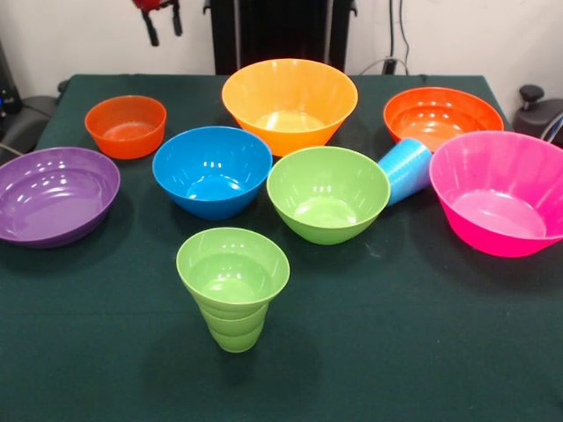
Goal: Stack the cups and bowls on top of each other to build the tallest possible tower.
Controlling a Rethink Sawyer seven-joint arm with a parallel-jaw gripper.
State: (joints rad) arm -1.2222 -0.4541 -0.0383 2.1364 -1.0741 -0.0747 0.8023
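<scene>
Nearest the lens: lime green cup [233, 286], upright, mouth up, stepped lower part, alone on the green table cloth [422, 352]. All places below are given against this cup.

Far left and a little behind it: purple bowl [54, 195], wide and shallow, at the cloth's left edge. Behind that, further back and left of the cup: small orange bowl [126, 126]. Just behind the cup and slightly left: blue bowl [212, 170]. Well behind the cup, slightly right: large yellow-orange bowl [289, 105], the tallest of the set. Behind and right of the cup: green bowl [327, 193], its rim close beside the blue bowl's. Further right: light blue cup [407, 169], lying tipped on its side, mouth end hidden behind the green bowl, wedged between it and the pink bowl [501, 192]. Behind the blue cup, far right and back: second orange bowl [442, 117], wide. Pink bowl is rightmost.

All bowls sit mouth up, nothing stacked.

Gripper [158, 19]: only red and black tips at the top edge, far behind and left of the cup, clear of everything; fingers apart, holding nothing.
</scene>
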